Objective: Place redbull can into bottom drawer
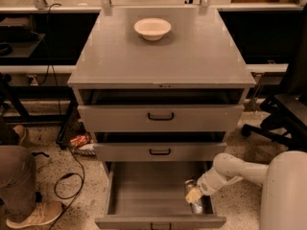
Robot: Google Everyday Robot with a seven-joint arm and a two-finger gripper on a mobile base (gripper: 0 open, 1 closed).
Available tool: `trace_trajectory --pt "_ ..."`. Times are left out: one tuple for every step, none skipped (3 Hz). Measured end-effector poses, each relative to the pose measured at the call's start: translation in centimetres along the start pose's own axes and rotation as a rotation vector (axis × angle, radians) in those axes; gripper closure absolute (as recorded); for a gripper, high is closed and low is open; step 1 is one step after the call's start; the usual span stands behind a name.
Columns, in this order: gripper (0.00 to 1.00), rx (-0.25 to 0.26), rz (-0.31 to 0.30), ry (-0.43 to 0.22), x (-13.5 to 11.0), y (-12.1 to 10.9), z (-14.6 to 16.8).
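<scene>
silver redbull can (196, 207) and claw (194, 195) inside open bottom drawer (144, 190)

Grey cabinet top (192, 61), carrying one pale bowl (152, 28) (upright, near the rear edge, left of centre). The speckled floor (48, 169) below bears the cabinet, a looped black cable (72, 181) and a red wrapper (79, 140) at left. The gripper (194, 194) sits low inside the open bottom drawer (144, 186), at the redbull can (195, 206) in its right front corner.
</scene>
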State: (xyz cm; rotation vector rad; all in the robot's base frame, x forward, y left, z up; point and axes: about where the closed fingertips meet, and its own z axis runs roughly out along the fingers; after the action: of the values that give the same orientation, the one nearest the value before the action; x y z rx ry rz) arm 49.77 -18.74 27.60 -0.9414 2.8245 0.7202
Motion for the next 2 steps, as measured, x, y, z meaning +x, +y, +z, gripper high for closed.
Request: trace_trajectory --pt "1.00 0.000 0.000 0.000 0.00 0.00 0.01" --pt "1.00 -0.002 -0.033 -0.024 -0.53 -0.08 0.89"
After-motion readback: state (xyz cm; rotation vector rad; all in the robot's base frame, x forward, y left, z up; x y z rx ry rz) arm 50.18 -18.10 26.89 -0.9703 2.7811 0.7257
